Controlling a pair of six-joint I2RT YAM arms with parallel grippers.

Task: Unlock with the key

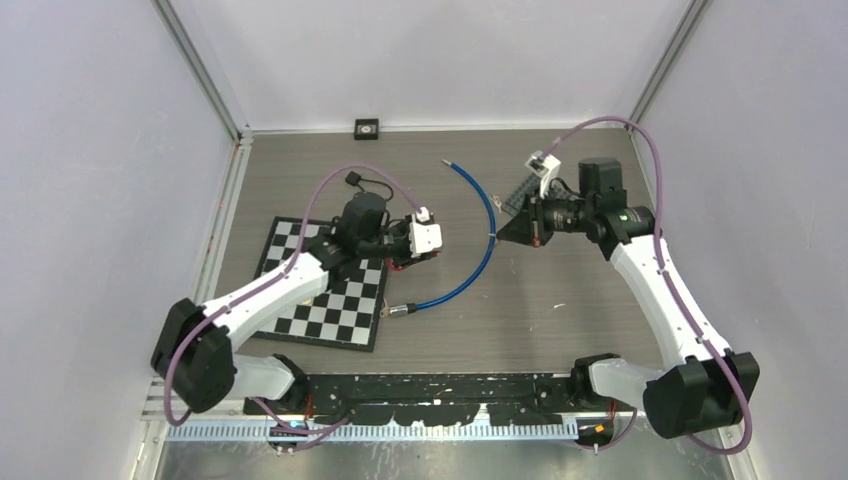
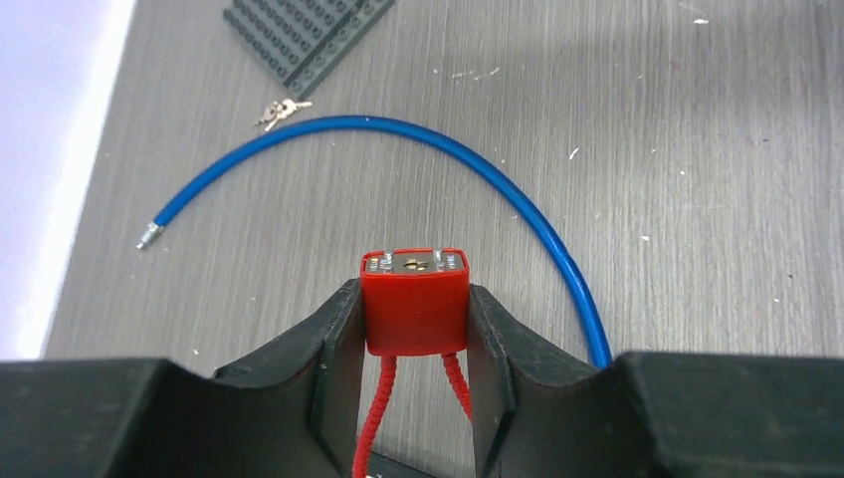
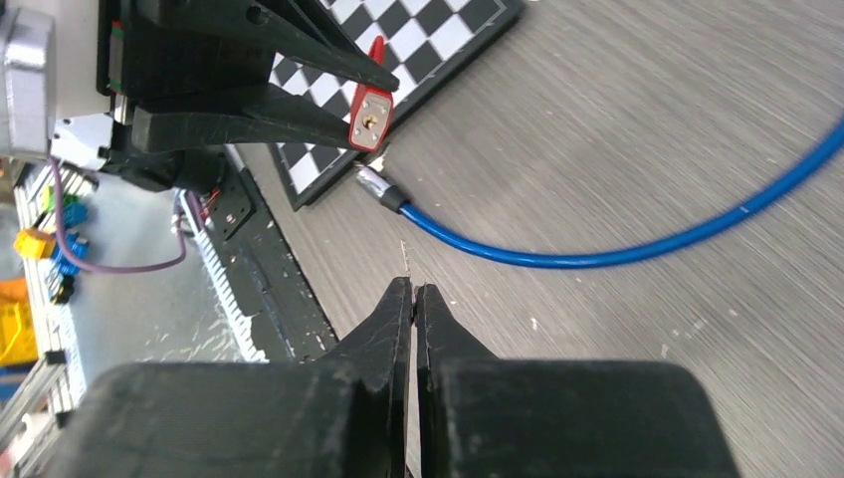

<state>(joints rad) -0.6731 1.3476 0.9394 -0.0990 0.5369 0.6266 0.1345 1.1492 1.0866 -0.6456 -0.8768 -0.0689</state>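
My left gripper [image 2: 414, 299] is shut on a red padlock [image 2: 414, 309], pressing on its two sides. The lock's metal keyhole face [image 2: 416, 264] points away from the wrist, and its red cable shackle hangs back between the fingers. In the top view this gripper [image 1: 405, 252] hovers just right of the chessboard. A small bunch of keys [image 2: 282, 110] lies on the table beside a grey studded plate. My right gripper [image 3: 413, 289] is shut on a small thin key. It faces the padlock [image 3: 370, 115] from the right [image 1: 503, 236].
A long blue cable [image 1: 480, 265] curves across the table between the two arms, one metal end near the chessboard [image 1: 330, 300]. The grey studded plate [image 2: 299, 40] lies by the right arm. A small black square object [image 1: 367, 127] sits at the back wall.
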